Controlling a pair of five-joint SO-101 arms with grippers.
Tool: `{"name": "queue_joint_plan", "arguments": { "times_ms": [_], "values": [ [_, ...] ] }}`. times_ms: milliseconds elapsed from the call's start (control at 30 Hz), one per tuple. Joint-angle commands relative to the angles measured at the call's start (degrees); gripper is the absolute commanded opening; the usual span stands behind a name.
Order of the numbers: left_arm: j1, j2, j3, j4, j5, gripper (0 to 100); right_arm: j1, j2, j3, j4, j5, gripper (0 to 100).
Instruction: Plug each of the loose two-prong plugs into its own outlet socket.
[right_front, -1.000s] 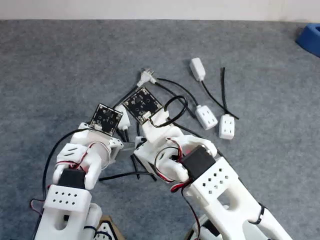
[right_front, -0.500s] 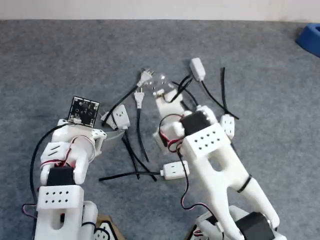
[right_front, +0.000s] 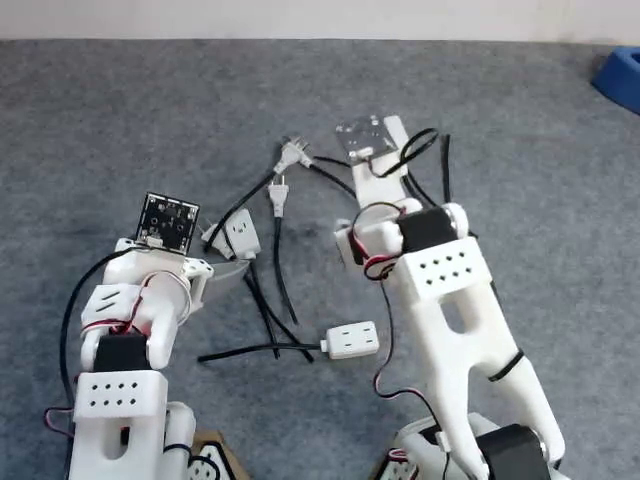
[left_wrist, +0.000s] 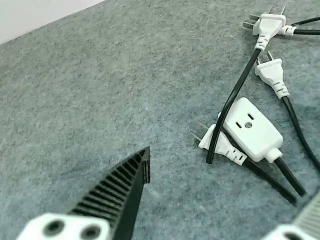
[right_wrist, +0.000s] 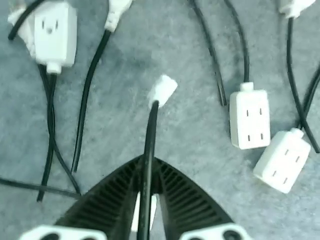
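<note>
On the grey carpeted surface (right_front: 110, 110), the left end effector (left_wrist: 227, 175) sits low with its black ribbed fingers spread wide apart, gripping nothing. Just ahead of it lies a white block-shaped outlet socket (left_wrist: 251, 129) on a black cord. A flat white two-prong plug (left_wrist: 220, 145) touches the socket's side, and a loose black cable crosses over both.

Farther out lie a second white plug (left_wrist: 272, 75), near the socket, and a third white plug (left_wrist: 270, 22) just beyond it. In the high view, a white oblong outlet socket (right_front: 350, 340) lies between the two arms, at the end of a black cord.

The right end effector (right_wrist: 148, 162) is clamped on a thin black cord (right_wrist: 150, 130), just behind its small white plug head (right_wrist: 162, 90), which sticks out past the fingertips over the surface. Beside that plug lie a white two-outlet socket (right_wrist: 250, 117) and a tilted white two-outlet socket (right_wrist: 282, 160), near each other but apart.

A blue plastic object (right_front: 620, 75) sits at the far right edge.
</note>
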Motion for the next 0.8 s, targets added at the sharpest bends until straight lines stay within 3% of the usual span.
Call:
{"name": "queue_joint_plan", "arguments": {
  "times_ms": [0,233,433,667,767],
  "values": [
    [-0.57,-0.92,-0.57,-0.88,0.62,47,-1.8,-0.13,-0.57,-3.56,-1.58,0.8],
    [-0.66,-0.75,-0.57,-0.62,0.53,47,-4.18,4.26,-7.34,-7.25,-6.77,0.8],
    [-2.07,-0.92,-0.66,-0.7,0.35,47,1.8,9.63,-2.51,-7.25,-13.01,0.8],
    [-1.89,-1.01,-0.66,-0.88,0.35,47,3.03,10.24,5.67,-1.36,-12.22,1.0],
    [-1.89,-1.01,-0.66,-0.79,0.44,47,3.03,10.24,5.58,4.53,-5.8,4.3]
  ]
}}
